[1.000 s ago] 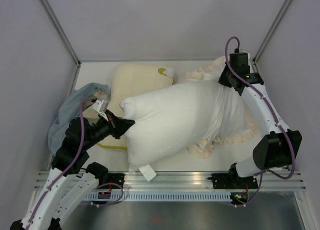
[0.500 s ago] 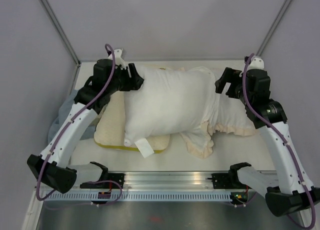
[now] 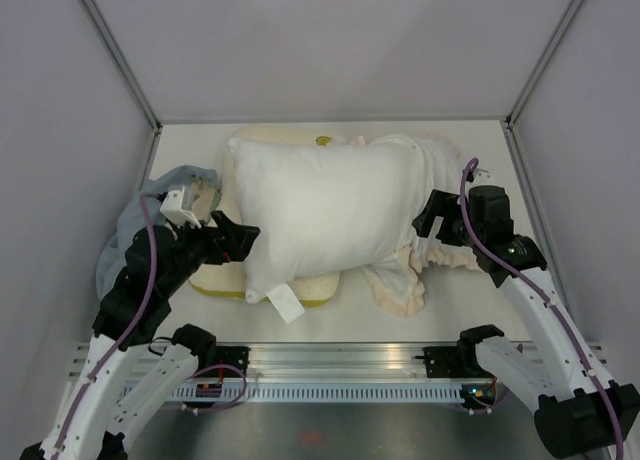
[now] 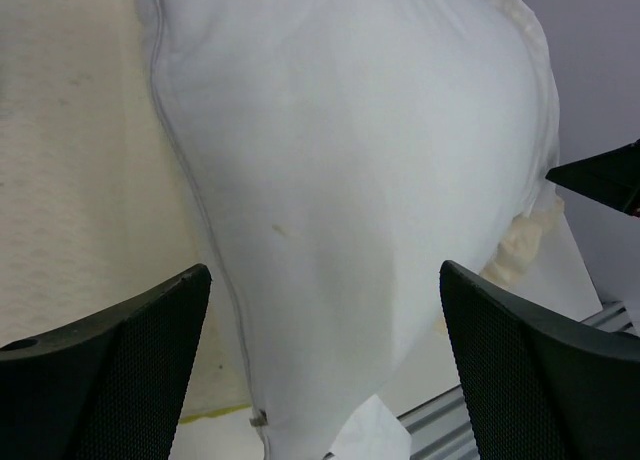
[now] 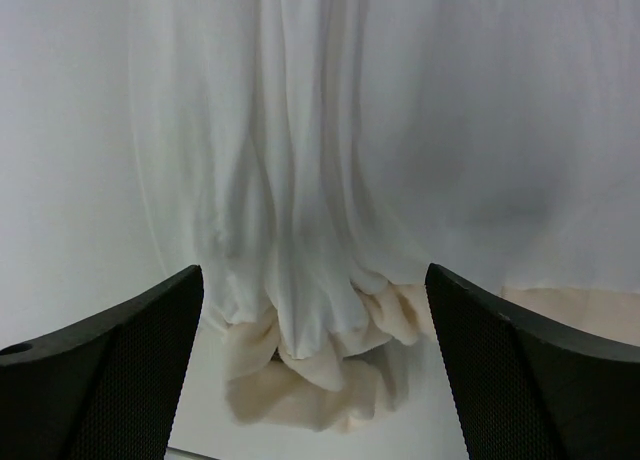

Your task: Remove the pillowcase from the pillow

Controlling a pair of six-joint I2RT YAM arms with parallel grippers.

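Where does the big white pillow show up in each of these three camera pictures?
Top external: the pillow lies mid-table, between both arms.
Left wrist: it fills the middle, between the open jaws.
Right wrist: its wrinkled end, inside the pillowcase, fills the upper picture.
Shared landmark: the cream frill bunched under the pillow's right end.

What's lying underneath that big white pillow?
Under the white pillow a flatter cream-yellow pillow sticks out at the left and near edges. Most of it is covered, so anything else beneath stays hidden.
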